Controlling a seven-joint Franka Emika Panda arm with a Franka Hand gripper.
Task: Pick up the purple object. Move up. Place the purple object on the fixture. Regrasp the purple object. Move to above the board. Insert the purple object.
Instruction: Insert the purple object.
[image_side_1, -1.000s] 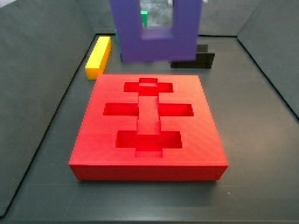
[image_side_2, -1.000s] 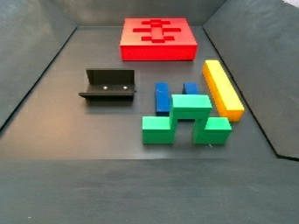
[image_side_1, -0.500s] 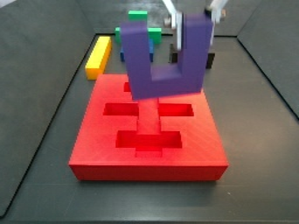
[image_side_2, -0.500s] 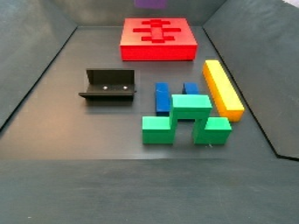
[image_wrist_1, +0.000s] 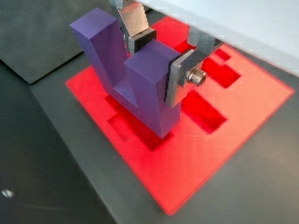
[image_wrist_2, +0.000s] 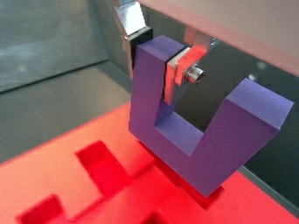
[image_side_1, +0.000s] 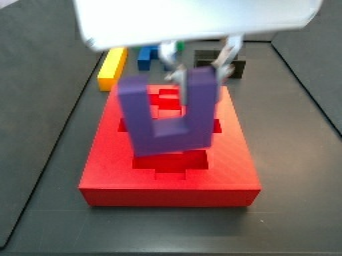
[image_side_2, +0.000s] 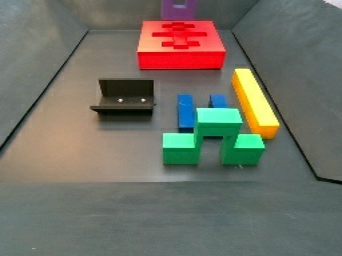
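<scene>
One prong of the purple object (image_wrist_2: 193, 131) is pinched between the gripper (image_wrist_2: 170, 54) fingers (image_wrist_1: 184, 73), prongs up, above the board (image_side_1: 167, 150) and its recesses. One fixture (image_side_2: 124, 99) sits well apart; beside it stand one blue block (image_side_2: 187, 110), one green block (image_side_2: 214, 135), one yellow bar (image_side_2: 255, 100)

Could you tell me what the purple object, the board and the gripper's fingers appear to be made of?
The purple object, held in the gripper above the board, looks like matte plastic: even colour, crisp edges, no shine. The board looks like similar matte red plastic, though that is uncertain. The fingers look like bare metal: silvery, reflective plates.
</scene>
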